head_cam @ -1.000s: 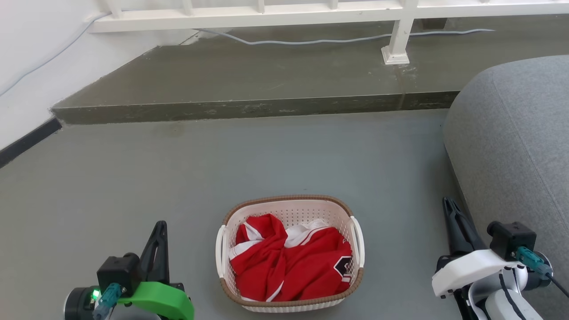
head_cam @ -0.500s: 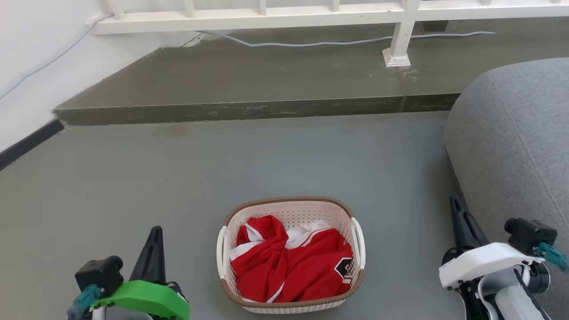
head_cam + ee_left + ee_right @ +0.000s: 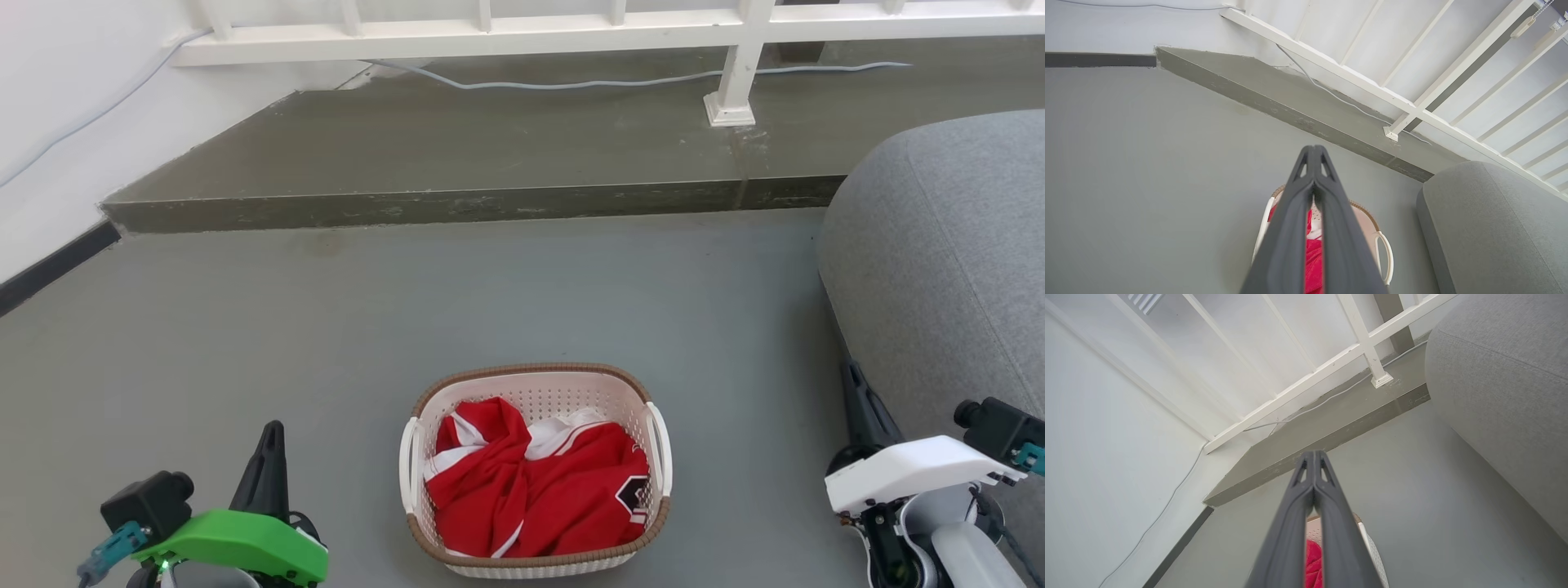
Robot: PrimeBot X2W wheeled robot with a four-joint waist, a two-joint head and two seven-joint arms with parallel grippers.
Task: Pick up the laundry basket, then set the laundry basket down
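Cream-white perforated plastic with a brown woven-look rim: the laundry basket (image 3: 535, 369) stands upright on the grey floor (image 3: 408, 302), low in the head view. A red garment (image 3: 539, 482) with white trim lies bunched inside it, below the rim. We note a white handle (image 3: 663, 445) on each short side of the basket.

Left gripper (image 3: 273, 429): to the basket's left, well apart from it and touching neither handle. In the left wrist view its fingers (image 3: 1298, 228) are pressed together with the tips meeting, closed on themselves. They cover part of the basket behind them.

Right gripper (image 3: 855, 377): to the basket's right, well apart, between the basket and the grey upholstered sofa (image 3: 939, 269). Its two fingers (image 3: 1290, 522) are likewise together, tip to tip.

Beyond the basket we record a raised concrete step (image 3: 457, 147). A white railing (image 3: 490, 28) stands on the step, and a pale cable (image 3: 571, 82) runs along it.
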